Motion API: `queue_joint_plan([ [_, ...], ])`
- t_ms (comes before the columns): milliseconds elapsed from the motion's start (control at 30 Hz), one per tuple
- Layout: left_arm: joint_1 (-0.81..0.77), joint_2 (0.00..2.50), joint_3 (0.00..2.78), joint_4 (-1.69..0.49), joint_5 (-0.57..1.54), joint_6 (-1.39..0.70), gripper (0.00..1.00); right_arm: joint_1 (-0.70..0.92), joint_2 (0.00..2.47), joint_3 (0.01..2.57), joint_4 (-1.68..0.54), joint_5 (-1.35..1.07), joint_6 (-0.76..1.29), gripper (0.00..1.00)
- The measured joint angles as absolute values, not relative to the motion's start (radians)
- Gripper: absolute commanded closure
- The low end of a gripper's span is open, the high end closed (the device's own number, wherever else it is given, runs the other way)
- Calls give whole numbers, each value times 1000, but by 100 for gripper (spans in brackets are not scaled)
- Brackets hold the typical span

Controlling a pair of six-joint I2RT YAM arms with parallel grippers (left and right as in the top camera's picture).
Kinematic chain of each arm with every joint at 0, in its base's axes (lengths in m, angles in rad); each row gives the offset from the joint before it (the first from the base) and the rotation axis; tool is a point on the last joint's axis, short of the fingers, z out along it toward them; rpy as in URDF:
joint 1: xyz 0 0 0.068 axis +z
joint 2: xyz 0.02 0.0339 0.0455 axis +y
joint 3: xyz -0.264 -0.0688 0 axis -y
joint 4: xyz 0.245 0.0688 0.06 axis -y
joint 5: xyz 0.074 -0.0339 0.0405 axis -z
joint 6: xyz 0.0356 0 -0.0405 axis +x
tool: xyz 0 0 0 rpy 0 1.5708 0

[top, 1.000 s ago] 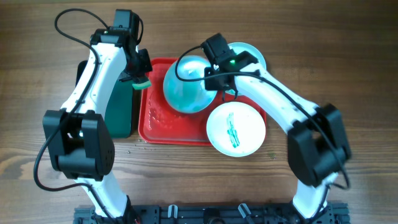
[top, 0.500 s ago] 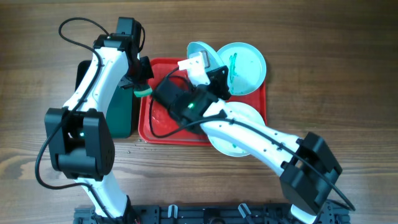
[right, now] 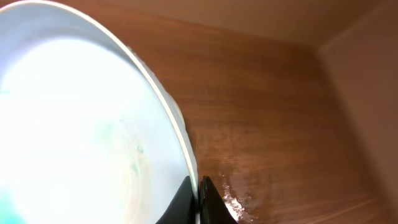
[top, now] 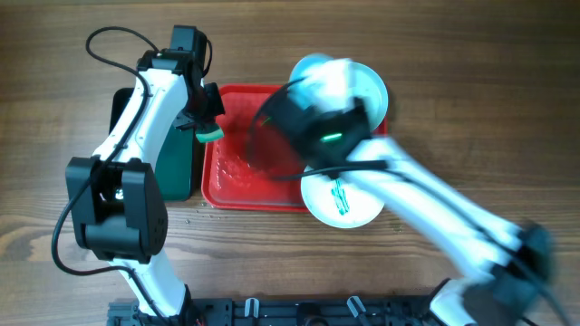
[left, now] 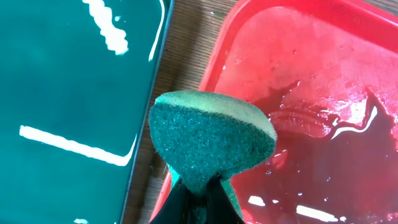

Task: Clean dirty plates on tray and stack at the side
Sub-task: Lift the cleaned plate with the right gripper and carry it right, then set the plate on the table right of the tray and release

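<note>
Right claw (right: 199,198) pinches plate (right: 74,124) rim, left claw (left: 202,200) clamps sponge (left: 211,137); best to lower plate steadily onto table beside tray (left: 298,50) so the grip won't slip.

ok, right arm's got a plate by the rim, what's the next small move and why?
Probably lower the held plate onto the table beside the tray and release. The right gripper is shut on its rim, wood lies beyond it, and its face shows only a faint tint, no clear streaks. The left gripper just holds the sponge; the streaked plate waits.
</note>
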State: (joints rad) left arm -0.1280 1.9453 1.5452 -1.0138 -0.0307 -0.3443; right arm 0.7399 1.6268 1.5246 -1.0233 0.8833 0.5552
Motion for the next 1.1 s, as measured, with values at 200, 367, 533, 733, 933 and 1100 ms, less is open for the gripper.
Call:
queue_joint_plan([
  [200,-171,1945,1545,-1014,-27,-347,96,194,1368,1526,-1055,380,435,96],
  [367,-174,1945,1545,-1002,-27,-347,96,-234,1385,1425,-1011,136,395,96],
  [533,-174,1945,1545,-979,-27,-347,96,-384,1460,1185,-847,68,395,96],
  [733,-174,1945,1545,-973,-27,-347,96,-392,1581,946,-600,21,406,96],
  [933,-174,1945,1545,-973,-27,-347,96,-392,1645,919,-582,-4,418,74],
  [1100,-174,1945,1545,-973,-27,-347,96,-389,1588,1032,-809,-197,355,71],
])
